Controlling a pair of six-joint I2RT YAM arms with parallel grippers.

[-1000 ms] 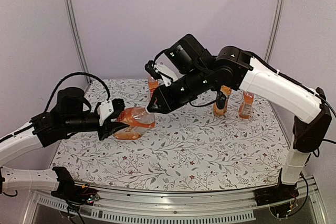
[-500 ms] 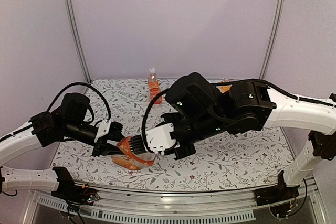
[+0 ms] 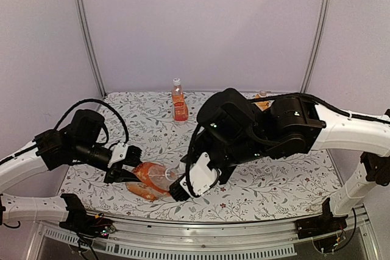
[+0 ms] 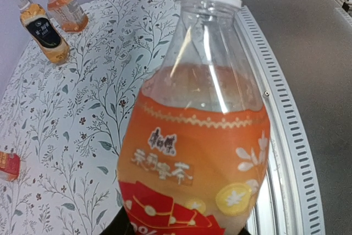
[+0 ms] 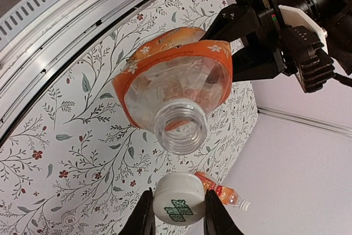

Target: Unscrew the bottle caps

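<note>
R gripper (image 5: 177, 214) pinches cap (image 5: 179, 205), off bottle (image 5: 176, 97); L gripper (image 3: 129, 165) clamps bottle middle, grip mostly hidden.

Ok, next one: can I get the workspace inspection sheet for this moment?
Surface: floral table cover, no spills seen.
Job's things: held bottle tilted, neck open; cap off, just clear of the neck; back bottle upright, capped; two far bottles, caps apparently on.
Clutter: nothing seen.
Grippers: left pincer shut on the held bottle's middle; right pincer shut on the cap.
Cables: black cable loops above the left arm; loose wires by the near rail.
Surroundings: plain pale walls, metal posts.
</note>
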